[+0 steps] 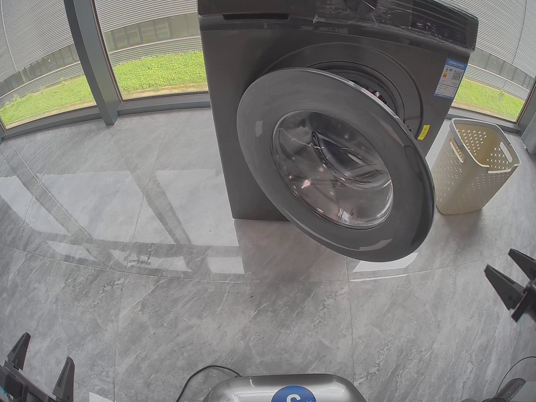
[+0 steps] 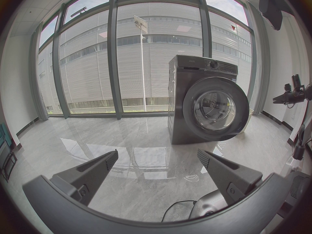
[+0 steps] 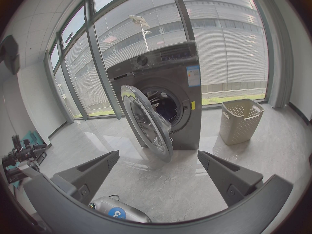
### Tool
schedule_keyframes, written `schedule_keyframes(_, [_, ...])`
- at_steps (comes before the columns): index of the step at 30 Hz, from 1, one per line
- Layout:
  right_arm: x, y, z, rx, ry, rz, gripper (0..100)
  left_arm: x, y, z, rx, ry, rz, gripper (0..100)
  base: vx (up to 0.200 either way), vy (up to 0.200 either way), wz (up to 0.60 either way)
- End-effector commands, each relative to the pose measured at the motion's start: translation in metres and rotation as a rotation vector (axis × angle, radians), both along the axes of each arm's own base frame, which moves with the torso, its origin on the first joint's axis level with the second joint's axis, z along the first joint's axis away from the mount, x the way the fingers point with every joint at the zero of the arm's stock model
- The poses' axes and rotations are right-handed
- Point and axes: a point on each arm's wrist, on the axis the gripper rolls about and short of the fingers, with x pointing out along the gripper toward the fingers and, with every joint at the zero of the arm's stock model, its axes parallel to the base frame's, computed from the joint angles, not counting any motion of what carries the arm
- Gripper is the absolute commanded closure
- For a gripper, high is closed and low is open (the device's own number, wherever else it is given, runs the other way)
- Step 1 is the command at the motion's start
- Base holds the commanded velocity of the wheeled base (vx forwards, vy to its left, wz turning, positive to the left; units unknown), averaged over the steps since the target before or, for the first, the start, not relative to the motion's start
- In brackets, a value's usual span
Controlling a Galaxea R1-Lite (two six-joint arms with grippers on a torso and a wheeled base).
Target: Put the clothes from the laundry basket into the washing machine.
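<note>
A grey front-loading washing machine (image 1: 268, 57) stands ahead with its round door (image 1: 335, 166) swung wide open; dark cloth shows inside the drum (image 3: 164, 106). A cream perforated laundry basket (image 1: 474, 166) sits on the floor to the machine's right, and its inside looks empty from the right wrist view (image 3: 240, 119). My left gripper (image 1: 40, 361) is low at the near left, open with nothing between its fingers. My right gripper (image 1: 516, 277) hovers at the near right, in front of the basket, also open and holding nothing.
The grey marble floor (image 1: 139, 252) lies bare and glossy around the machine. Tall windows (image 1: 145, 40) with dark frames run behind it. The open door juts out toward me between the two arms.
</note>
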Motion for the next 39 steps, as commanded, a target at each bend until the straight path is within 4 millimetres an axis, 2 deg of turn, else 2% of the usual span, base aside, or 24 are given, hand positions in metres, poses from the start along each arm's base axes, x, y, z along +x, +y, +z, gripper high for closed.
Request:
schedule_keyframes(1, [0.092, 0.034, -0.026, 0.024, 0.195, 0.097, 0, 0.001, 0.000, -0.004, -0.008, 0.013, 0.000, 0, 0.000, -0.200, 0.00])
schedule_keyframes(6, [0.107, 0.041, -0.028, 0.024, 0.172, 0.114, 0, 0.001, 0.000, -0.005, -0.005, 0.015, -0.002, 0, 0.000, -0.120, 0.00])
schedule_keyframes(13, [0.104, 0.060, -0.031, 0.018, 0.181, 0.217, 0, 0.001, 0.000, -0.004, -0.003, 0.010, -0.002, 0, 0.000, 0.000, 0.00])
schedule_keyframes(25, [0.121, 0.072, -0.037, 0.009, 0.199, 0.210, 0, 0.001, 0.000, -0.005, -0.022, 0.015, 0.000, 0, 0.200, 0.000, 0.00])
schedule_keyframes(31, [0.139, 0.076, -0.042, 0.020, 0.175, 0.147, 0, 0.001, 0.000, -0.005, -0.022, 0.015, 0.000, 0, 0.000, 0.000, 0.00])
schedule_keyframes(34, [0.146, 0.072, -0.043, 0.022, 0.154, 0.083, 0, 0.001, 0.000, -0.005, -0.022, 0.015, 0.000, 0, 0.000, 0.000, 0.00])
schedule_keyframes(39, [0.147, 0.048, -0.045, 0.025, 0.142, -0.053, 0, 0.001, 0.000, -0.005, -0.022, 0.015, 0.000, 0, 0.000, -0.200, 0.00])
